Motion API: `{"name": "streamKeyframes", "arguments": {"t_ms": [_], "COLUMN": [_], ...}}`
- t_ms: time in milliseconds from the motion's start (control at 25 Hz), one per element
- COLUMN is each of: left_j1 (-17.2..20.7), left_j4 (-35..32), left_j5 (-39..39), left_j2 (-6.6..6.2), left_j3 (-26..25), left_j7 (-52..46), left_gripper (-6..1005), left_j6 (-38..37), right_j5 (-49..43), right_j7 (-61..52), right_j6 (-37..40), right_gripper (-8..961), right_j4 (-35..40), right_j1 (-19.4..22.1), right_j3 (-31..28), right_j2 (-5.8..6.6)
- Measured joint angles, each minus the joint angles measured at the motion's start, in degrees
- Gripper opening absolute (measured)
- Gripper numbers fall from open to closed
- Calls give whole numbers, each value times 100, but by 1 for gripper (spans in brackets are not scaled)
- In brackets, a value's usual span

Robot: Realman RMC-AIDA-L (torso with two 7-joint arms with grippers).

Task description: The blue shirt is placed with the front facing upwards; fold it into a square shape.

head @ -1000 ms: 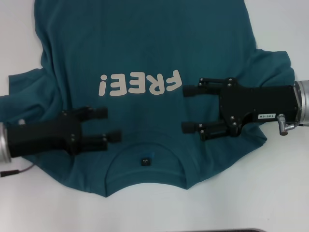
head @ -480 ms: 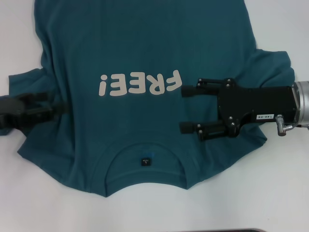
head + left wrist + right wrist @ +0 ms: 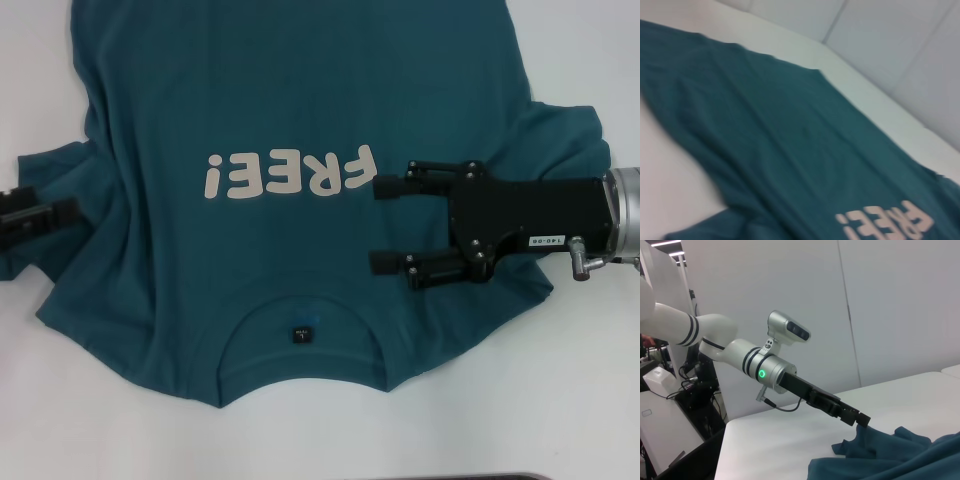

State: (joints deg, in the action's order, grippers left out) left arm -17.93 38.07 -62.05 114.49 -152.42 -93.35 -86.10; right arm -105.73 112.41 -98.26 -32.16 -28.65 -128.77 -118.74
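Nearest the camera in the head view: bare white worktop (image 3: 560, 400) along the bottom edge, then the collar of the blue shirt (image 3: 300, 130) at lower centre, with the small dark neck label (image 3: 301, 335) just inside it. Shirt lies front up and spread flat, collar toward the robot, hem running off the top of the frame. "FREE!" print (image 3: 290, 172) sits mid-frame, upside down from this side. Right tool (image 3: 390, 225) is at centre right over the shoulder area just beside the print, jaws wide, nothing between them; can't tell whether the tips touch the cloth. Left tool (image 3: 70, 213) is only partly in frame at the far left edge, at the left sleeve (image 3: 50, 190); in the right wrist view its tip meets a raised peak of fabric at the sleeve, but I can't tell its state for sure, pinching it or not. Left wrist view shows only the shirt body lying smooth with the print in the lower right of the frame. Progress: basically at the start. Both sleeves are out to the sides, a bit rumpled, no fold line visible anywhere. My read is that everything's left: sleeves and sides in, then length folded up to get the square.
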Motion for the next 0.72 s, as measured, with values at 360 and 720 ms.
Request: {"name": "streamKeyframes", "arguments": {"t_ms": [360,720], "left_j1": [123,176], "left_j4": [36,44], "left_j5": [8,9], "left_j2": [-82,-85], "left_j3": [-88,-100], "left_j7": [-67,-37], "left_gripper": [904,904], "left_j6": [468,737], "right_j5": [1,0], "right_j7": [-6,-8], "right_j6": [1,60], "right_gripper": [897,897], "right_j4": [5,8], "right_j1": [6,13], "right_j3": [-60,-70], "right_j2": [0,0]}}
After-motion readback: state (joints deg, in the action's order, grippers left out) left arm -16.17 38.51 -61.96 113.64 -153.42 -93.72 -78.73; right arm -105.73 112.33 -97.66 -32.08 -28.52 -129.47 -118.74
